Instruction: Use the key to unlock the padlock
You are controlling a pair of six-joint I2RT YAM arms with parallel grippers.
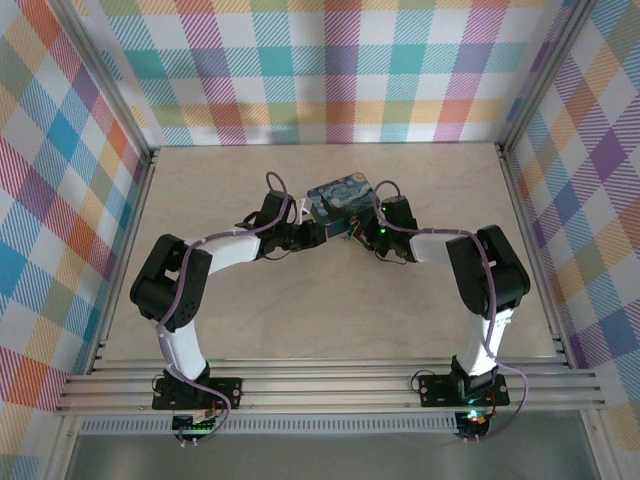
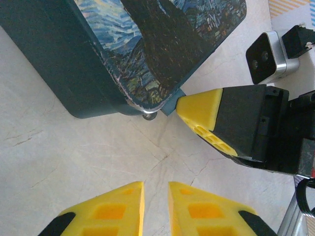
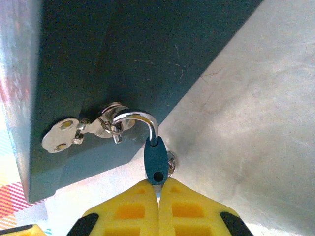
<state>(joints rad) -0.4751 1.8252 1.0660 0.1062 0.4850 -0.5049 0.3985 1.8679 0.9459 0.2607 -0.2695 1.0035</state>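
Just beyond the closed right jaws hangs the padlock [image 3: 155, 162]; the left jaws stand slightly parted, empty.

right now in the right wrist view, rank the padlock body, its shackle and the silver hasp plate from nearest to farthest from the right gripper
1. padlock body: teal, directly above the shut jaws of the right gripper
2. shackle: silver loop, just above the body
3. hasp plate: far left, on the dark box
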